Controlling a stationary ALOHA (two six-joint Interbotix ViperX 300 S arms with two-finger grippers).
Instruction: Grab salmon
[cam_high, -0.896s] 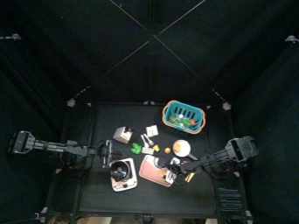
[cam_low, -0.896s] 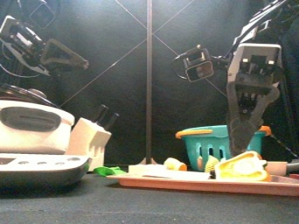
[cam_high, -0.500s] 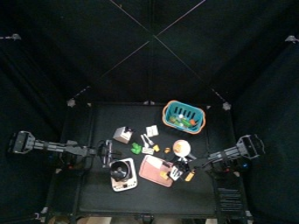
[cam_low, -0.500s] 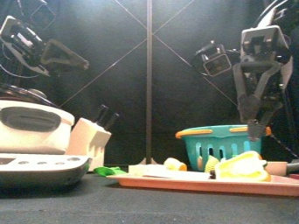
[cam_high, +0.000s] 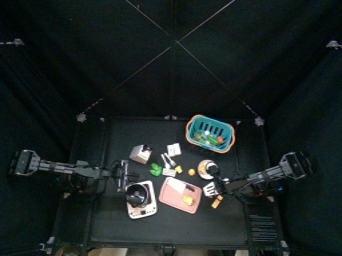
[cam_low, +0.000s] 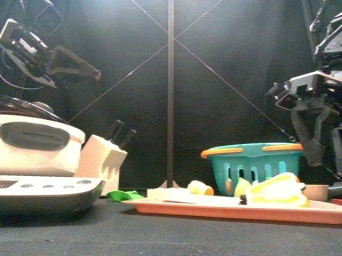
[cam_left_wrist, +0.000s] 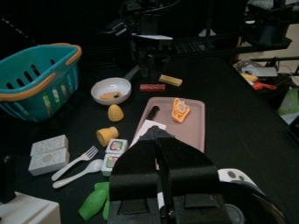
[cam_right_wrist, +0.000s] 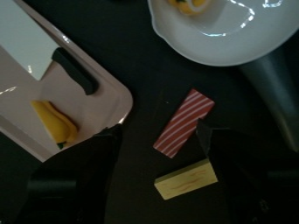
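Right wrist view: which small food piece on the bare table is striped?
The red-and-white striped strip, lying between the right gripper's fingers. The plain yellow block beside it has no stripes.

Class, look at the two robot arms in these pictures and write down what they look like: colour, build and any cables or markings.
Both arms are black throughout. The left arm is a slim jointed tube with blocky joints; cables loop at its upper part in the front view. The right arm carries a boxy black housing. The left gripper has two broad, matte black jaws. The right gripper has dark, flat jaws. No markings are legible.
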